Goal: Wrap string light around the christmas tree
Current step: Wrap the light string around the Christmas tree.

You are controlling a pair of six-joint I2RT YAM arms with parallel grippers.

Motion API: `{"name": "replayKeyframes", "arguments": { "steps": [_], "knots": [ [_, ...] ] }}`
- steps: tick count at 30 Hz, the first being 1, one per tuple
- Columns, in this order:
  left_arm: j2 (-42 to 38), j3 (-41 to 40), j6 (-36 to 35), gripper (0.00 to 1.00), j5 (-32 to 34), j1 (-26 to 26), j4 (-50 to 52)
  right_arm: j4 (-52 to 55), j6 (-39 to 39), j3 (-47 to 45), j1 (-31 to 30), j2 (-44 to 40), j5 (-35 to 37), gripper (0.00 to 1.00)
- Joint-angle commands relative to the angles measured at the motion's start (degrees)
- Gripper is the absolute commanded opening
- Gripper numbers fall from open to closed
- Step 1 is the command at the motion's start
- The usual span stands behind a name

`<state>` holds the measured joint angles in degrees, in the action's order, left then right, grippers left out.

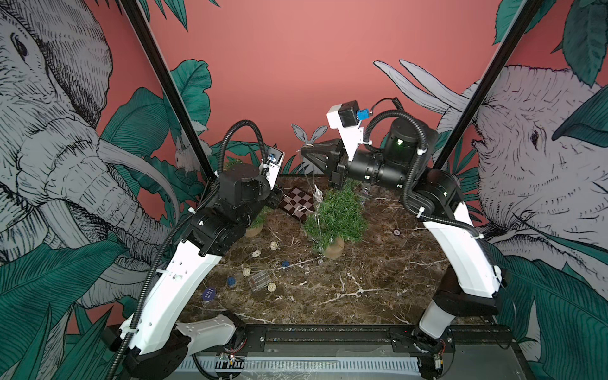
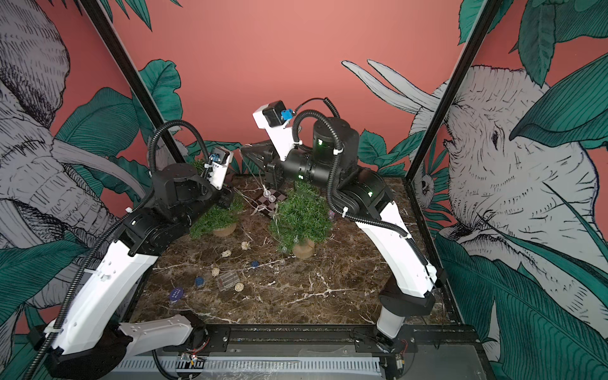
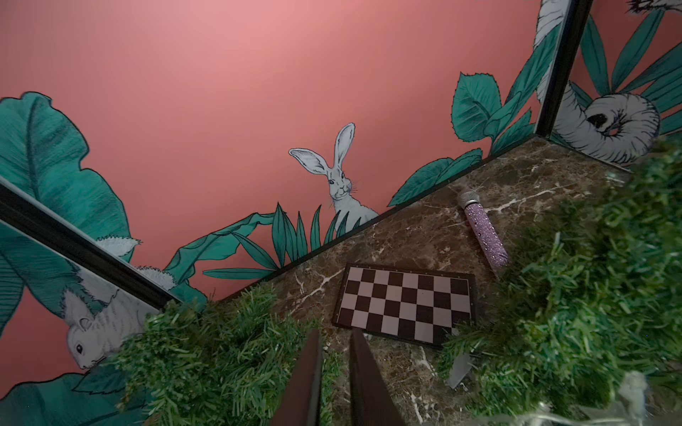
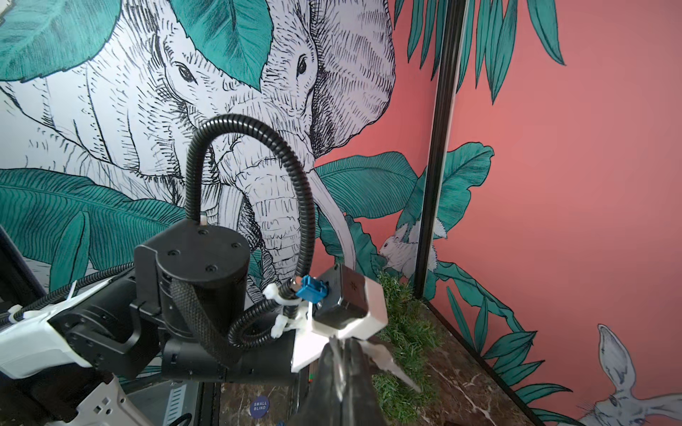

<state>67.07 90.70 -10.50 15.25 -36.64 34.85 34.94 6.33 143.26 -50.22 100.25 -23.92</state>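
Observation:
The christmas tree (image 1: 335, 217) (image 2: 301, 217) is a small green bush on a round wooden base (image 1: 334, 246) at mid table. The string light (image 1: 317, 194) (image 2: 269, 196), a thin wire with clear bulbs, hangs from my right gripper (image 1: 303, 150) (image 4: 341, 345) down onto the tree's left side. That gripper is raised above and behind the tree and is shut on the wire. My left gripper (image 3: 334, 333) is raised above and between the two trees, its fingers a narrow gap apart with nothing seen between them. In both top views its own wrist mostly hides it.
A second small tree (image 1: 256, 218) (image 3: 206, 354) stands under my left wrist. A checkerboard (image 1: 296, 204) (image 3: 406, 304) and a glittery microphone (image 3: 483, 232) lie behind the trees. Wicker balls (image 1: 256, 253), a clear box (image 1: 261, 279) and a purple disc (image 1: 209, 293) lie front left.

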Motion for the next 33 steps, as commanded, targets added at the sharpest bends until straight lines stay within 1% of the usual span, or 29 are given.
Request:
{"name": "replayKeyframes", "arguments": {
  "steps": [1,3,5,6,9,11,13,16,19,20,22,25,28,32,33],
  "knots": [
    [-0.9,-2.0,3.3,0.0,-4.6,0.5,-2.7,-3.9,4.7,5.2,1.3,2.1,-5.6,0.0],
    [-1.0,-3.6,4.5,0.0,-6.0,0.8,-3.1,-3.1,3.6,7.8,1.3,2.9,-5.3,0.0],
    [-1.2,-5.7,6.2,0.0,-7.7,1.0,-3.7,-3.2,1.7,7.5,1.8,2.1,-2.1,0.0],
    [-1.4,-6.6,6.8,0.0,-8.3,1.1,-4.0,-3.9,1.7,7.2,2.4,1.9,-1.7,0.0],
    [-2.0,-10.0,9.3,0.0,-9.8,1.4,-5.4,-7.8,5.6,7.4,5.2,2.1,-3.6,0.0],
    [-2.3,-12.1,10.6,0.0,-10.3,1.9,-6.3,-11.5,7.5,7.9,6.1,3.9,-5.3,0.0],
    [-2.2,-12.9,12.6,0.0,-9.3,3.1,-6.7,-12.7,8.1,11.9,6.2,8.0,-5.8,0.0],
    [-2.3,-12.2,15.4,0.0,-4.4,5.3,-4.3,-14.8,12.1,17.3,6.2,14.0,-6.2,0.0],
    [-5.2,-13.0,16.7,0.0,-3.3,6.1,-3.3,-16.9,16.2,15.9,6.0,15.1,-9.2,0.0],
    [-6.7,-13.7,17.0,0.0,-3.7,6.1,-3.4,-16.9,16.7,14.3,5.9,14.4,-9.9,0.0],
    [-9.4,-15.3,17.4,0.0,-6.1,6.1,-3.2,-17.4,15.8,7.4,5.2,10.5,-10.8,0.0],
    [-11.4,-17.0,17.4,0.0,-12.8,6.1,-2.3,-19.2,13.0,-3.5,3.9,3.1,-10.9,0.0],
    [-12.4,-18.6,17.9,0.0,-17.4,6.0,-3.5,-16.7,12.8,-7.3,3.7,-1.5,-13.1,0.0],
    [-13.0,-18.5,17.8,0.0,-18.8,6.1,-5.9,-12.9,9.8,-11.8,3.5,-8.0,-13.8,0.0],
    [-12.7,-18.0,17.7,0.0,-19.7,6.1,-6.4,-12.8,9.0,-13.5,3.5,-11.2,-13.0,0.0]
  ]
}}
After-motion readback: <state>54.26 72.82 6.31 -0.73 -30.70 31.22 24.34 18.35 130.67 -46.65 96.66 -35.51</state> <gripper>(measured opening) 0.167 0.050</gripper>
